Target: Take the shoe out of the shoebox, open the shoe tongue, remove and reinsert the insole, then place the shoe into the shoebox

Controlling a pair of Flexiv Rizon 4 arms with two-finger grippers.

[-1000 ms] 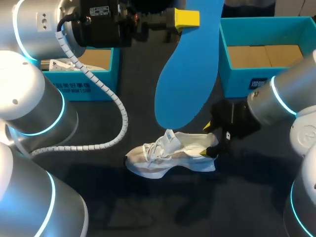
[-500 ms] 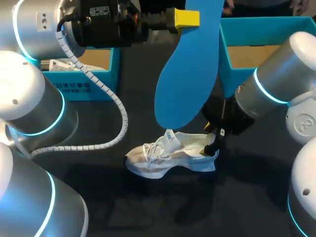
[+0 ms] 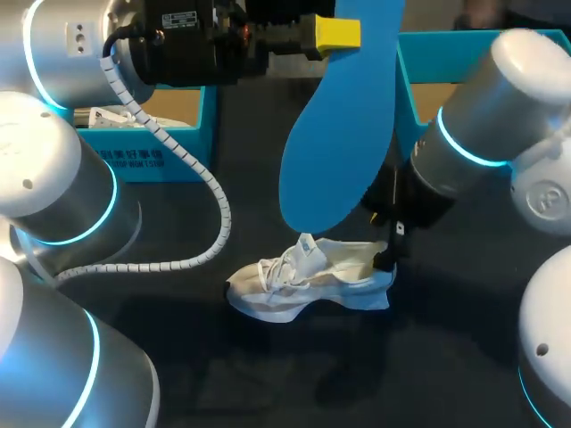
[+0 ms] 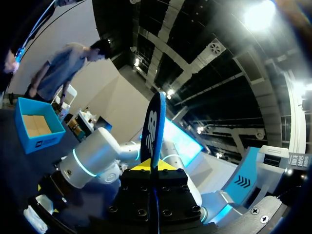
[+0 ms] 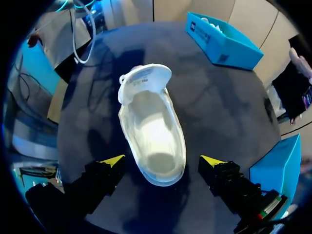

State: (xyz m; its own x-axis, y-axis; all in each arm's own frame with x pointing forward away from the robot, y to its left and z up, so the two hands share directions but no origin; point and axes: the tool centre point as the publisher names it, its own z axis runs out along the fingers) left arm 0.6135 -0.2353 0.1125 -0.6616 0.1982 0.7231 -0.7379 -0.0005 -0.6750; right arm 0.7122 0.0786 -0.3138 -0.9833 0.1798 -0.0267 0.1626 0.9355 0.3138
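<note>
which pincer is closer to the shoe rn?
Right. The right pincer sits open at the heel of the shoe, one finger on each side. The left pincer is raised well away from it, shut on the blue insole.

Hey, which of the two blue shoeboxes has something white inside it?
The left shoebox: a white item lies inside it, though I can't tell what it is. The right shoebox shows only its bare brown cardboard floor.
</note>
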